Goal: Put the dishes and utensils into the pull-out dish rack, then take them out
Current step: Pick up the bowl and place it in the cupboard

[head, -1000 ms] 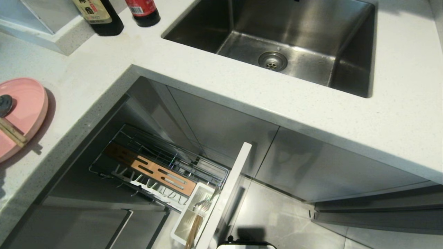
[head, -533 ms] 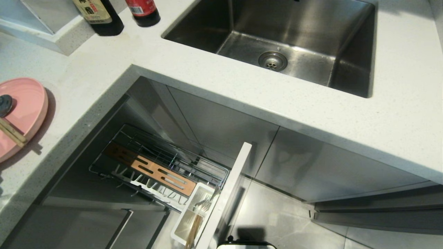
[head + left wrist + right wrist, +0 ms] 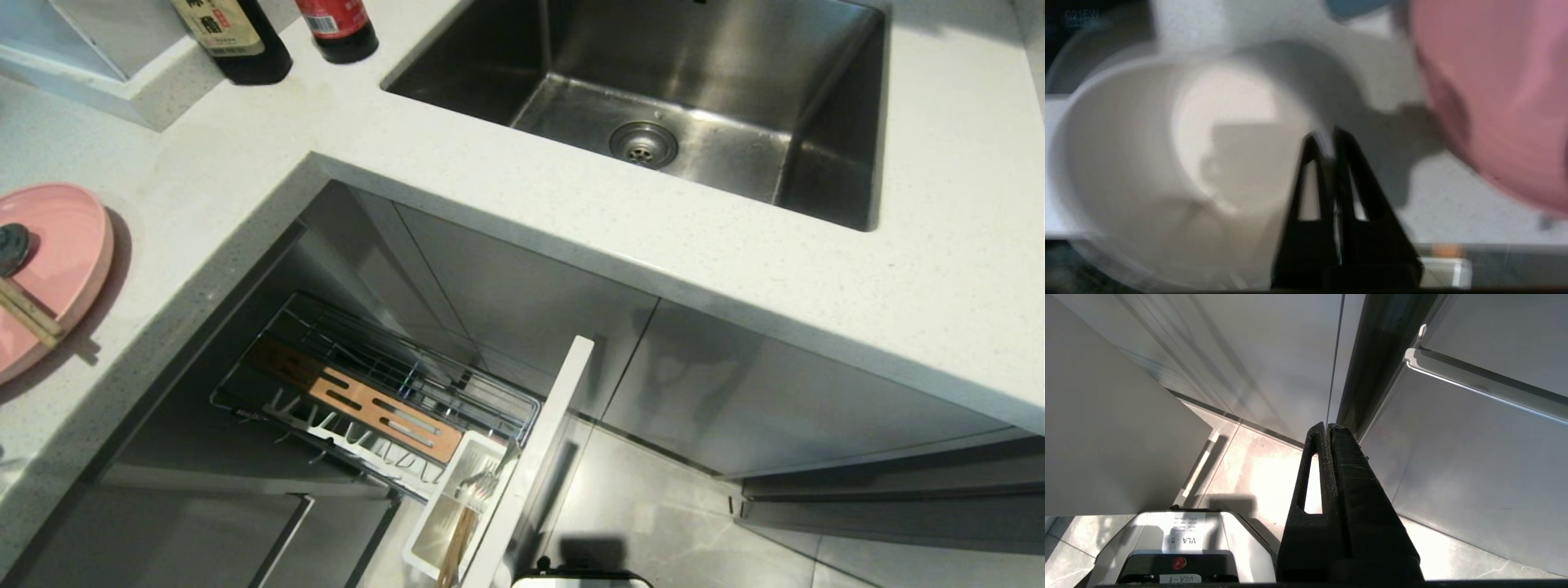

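The bowl (image 3: 1180,163) sits on the tabletop just beside the pink plate (image 3: 1494,102), left gripper (image 3: 1326,143) pinched onto its rim. I'd lift slow and level; thin grip, could easily slip.

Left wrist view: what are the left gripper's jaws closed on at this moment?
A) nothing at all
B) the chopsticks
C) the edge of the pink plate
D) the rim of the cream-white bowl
D: the left gripper has its jaws pinched together over the near rim of the cream-white bowl, while the pink plate lies apart to one side, untouched.
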Robot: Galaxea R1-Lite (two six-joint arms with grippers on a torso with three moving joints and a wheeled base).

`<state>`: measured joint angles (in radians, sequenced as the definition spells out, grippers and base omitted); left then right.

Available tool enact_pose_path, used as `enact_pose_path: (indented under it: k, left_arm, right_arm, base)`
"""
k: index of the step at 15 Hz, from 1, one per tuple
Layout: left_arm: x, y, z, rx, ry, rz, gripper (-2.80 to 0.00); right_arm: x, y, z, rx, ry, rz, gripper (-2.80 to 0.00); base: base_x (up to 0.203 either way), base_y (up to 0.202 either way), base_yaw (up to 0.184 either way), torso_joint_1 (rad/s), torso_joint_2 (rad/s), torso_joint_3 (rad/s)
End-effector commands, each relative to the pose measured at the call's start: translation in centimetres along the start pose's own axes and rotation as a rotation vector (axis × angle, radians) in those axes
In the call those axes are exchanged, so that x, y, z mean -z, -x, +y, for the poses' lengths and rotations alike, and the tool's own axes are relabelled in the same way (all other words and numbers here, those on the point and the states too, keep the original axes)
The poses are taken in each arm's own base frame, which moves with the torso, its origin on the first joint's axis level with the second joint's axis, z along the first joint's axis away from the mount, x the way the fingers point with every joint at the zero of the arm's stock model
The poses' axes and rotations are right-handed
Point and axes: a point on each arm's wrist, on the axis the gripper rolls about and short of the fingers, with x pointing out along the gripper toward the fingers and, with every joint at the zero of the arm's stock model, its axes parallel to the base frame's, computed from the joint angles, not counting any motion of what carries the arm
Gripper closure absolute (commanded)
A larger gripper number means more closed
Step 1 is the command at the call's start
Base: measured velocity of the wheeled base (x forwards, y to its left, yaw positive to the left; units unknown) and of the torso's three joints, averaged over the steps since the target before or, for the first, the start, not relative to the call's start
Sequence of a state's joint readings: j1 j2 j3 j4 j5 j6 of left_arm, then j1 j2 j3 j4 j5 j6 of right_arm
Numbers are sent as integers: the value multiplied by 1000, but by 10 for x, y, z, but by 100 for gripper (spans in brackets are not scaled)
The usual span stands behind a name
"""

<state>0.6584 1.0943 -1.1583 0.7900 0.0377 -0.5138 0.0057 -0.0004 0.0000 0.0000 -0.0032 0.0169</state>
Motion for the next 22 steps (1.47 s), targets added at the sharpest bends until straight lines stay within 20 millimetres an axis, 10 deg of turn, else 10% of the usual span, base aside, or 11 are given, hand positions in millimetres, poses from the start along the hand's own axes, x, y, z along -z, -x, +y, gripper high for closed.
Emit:
enact_pose_path:
  k: [1, 6, 12, 22]
  left_arm:
    - [0, 1, 1, -5, 8, 0, 0]
    - [-1, 7, 1, 9, 11, -34, 0]
    - [-8, 77, -4, 185, 5, -318, 0]
    - [-23, 169, -10, 1083, -81, -170, 0]
  right_arm:
    - [0, 0, 0, 0, 0, 2, 0]
    - [0, 0, 0, 0, 0, 2, 0]
    - [0, 0, 0, 0, 0, 2, 0]
    - [0, 0, 0, 0, 0, 2, 0]
  base:
    - [0, 0, 0, 0, 0, 0]
    - [0, 0, 0, 0, 0, 0]
    - [0, 0, 0, 0, 0, 0]
    - [0, 0, 0, 0, 0, 0]
